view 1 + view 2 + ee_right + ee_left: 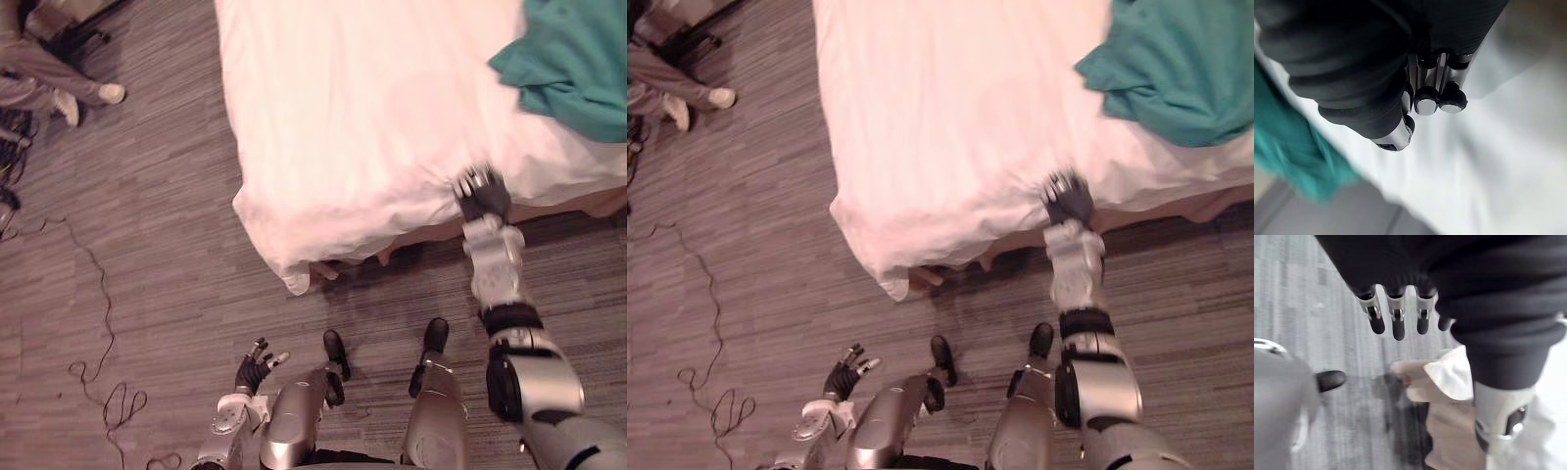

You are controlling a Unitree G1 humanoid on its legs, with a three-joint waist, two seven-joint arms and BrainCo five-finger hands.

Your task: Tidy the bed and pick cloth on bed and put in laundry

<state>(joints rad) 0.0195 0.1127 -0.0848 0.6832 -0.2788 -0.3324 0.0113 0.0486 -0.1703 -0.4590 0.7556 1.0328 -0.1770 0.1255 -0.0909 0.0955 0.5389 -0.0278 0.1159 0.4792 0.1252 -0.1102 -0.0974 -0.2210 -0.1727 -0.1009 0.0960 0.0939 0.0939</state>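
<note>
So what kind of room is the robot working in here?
Probably a bedroom, perhaps a mock one for testing: a bed under white bedding, a teal cloth lying on it, grey striped flooring, and a person's legs off in the far corner.

I see the bed sheet [372, 117] as matt white cloth, softly creased. The teal cloth [573, 64] is matt and rumpled. The floor [147, 245] is grey, streaked and matt, with a wood-like grain.

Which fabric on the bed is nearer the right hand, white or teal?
The white sheet: the right hand is at its near edge, while the teal cloth lies bunched farther back, apart from the hand.
</note>
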